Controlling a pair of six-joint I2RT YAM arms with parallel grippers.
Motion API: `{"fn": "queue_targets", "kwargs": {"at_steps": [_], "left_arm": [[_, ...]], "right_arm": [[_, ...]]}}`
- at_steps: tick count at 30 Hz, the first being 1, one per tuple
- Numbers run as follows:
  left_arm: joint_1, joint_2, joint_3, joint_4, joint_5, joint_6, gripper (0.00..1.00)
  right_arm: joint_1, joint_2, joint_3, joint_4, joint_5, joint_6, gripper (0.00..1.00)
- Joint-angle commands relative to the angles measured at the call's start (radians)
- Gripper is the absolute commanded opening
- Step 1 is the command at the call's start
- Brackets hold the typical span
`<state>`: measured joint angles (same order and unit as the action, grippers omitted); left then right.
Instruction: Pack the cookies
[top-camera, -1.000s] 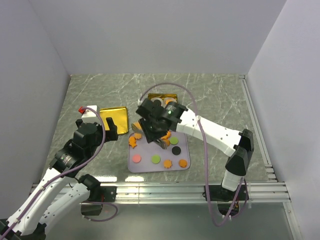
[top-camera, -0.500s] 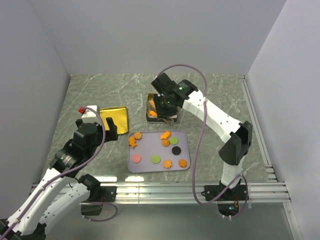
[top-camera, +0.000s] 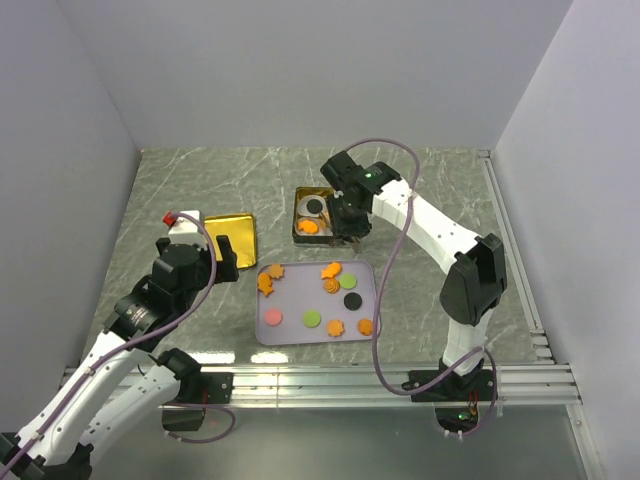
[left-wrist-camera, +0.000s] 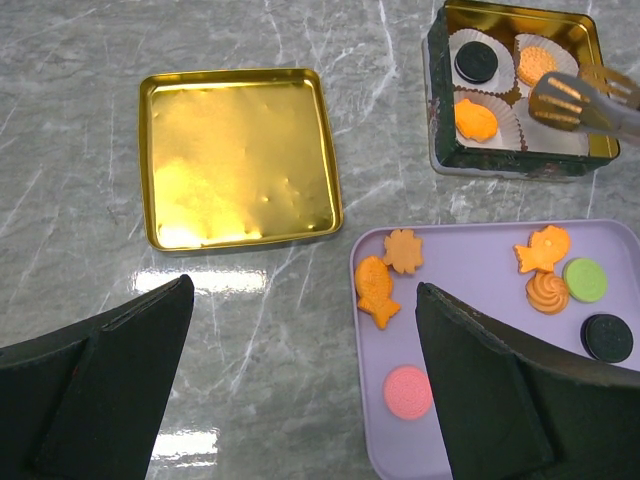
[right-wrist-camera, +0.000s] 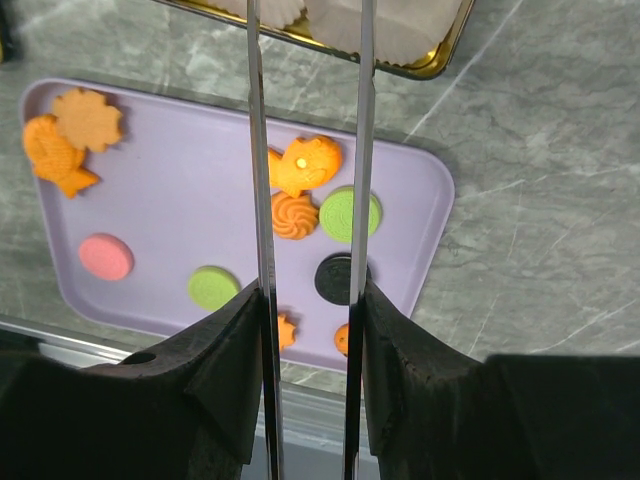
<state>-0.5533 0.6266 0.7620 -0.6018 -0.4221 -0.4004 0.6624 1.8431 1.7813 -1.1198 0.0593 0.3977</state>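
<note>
Several cookies lie on the lilac tray (top-camera: 292, 298): orange fish and leaf shapes (left-wrist-camera: 378, 290), a pink disc (left-wrist-camera: 408, 391), green discs (right-wrist-camera: 350, 214) and a black disc (right-wrist-camera: 335, 278). The gold tin (top-camera: 297, 216) holds white paper cups with a black cookie (left-wrist-camera: 472, 62) and two orange cookies (left-wrist-camera: 477, 120). My right gripper (top-camera: 347, 228) carries long metal blades (right-wrist-camera: 256, 150). The blades stand apart with nothing between them, their tips (left-wrist-camera: 562, 100) over the tin's right side. My left gripper (left-wrist-camera: 300, 400) is open and empty above the table, left of the tray.
The tin's gold lid (left-wrist-camera: 235, 155) lies upside down on the marble table, left of the tin and behind the left gripper. White walls enclose the table on three sides. A metal rail (top-camera: 320, 380) runs along the near edge.
My right gripper moved from over the tray up to the tin, then slightly right over it. An orange cookie now lies in the tin's near-left cup. The left arm shifted slightly.
</note>
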Motion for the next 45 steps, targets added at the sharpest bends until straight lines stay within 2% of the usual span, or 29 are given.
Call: {"fn": "queue_targets", "kwargs": {"at_steps": [1,14,17,21,26,33,45], "left_arm": [[-0.002,-0.004,0.0,0.039,0.008,0.021,0.99],[-0.002,-0.005,0.003,0.034,-0.003,0.015,0.99],[-0.003,-0.008,0.0,0.033,-0.004,0.015,0.99],[-0.003,-0.008,0.002,0.034,-0.001,0.017,0.99],[-0.003,-0.007,0.0,0.034,0.0,0.015,0.99],[-0.002,-0.001,0.003,0.034,0.003,0.017,0.99],[-0.002,-0.01,0.002,0.036,0.0,0.017,0.99]], "right_arm": [[-0.018,0.011,-0.026,0.048,0.001,-0.017,0.36],[-0.044,0.051,-0.052,0.064,0.002,-0.034,0.38],[-0.043,0.051,-0.065,0.067,0.002,-0.028,0.4],[-0.041,0.038,-0.086,0.075,0.008,-0.019,0.48],[-0.043,0.033,-0.086,0.072,0.014,-0.017,0.52],[-0.043,0.022,-0.042,0.051,0.031,-0.01,0.56],[-0.073,-0.065,0.072,-0.032,0.088,-0.003,0.56]]}}
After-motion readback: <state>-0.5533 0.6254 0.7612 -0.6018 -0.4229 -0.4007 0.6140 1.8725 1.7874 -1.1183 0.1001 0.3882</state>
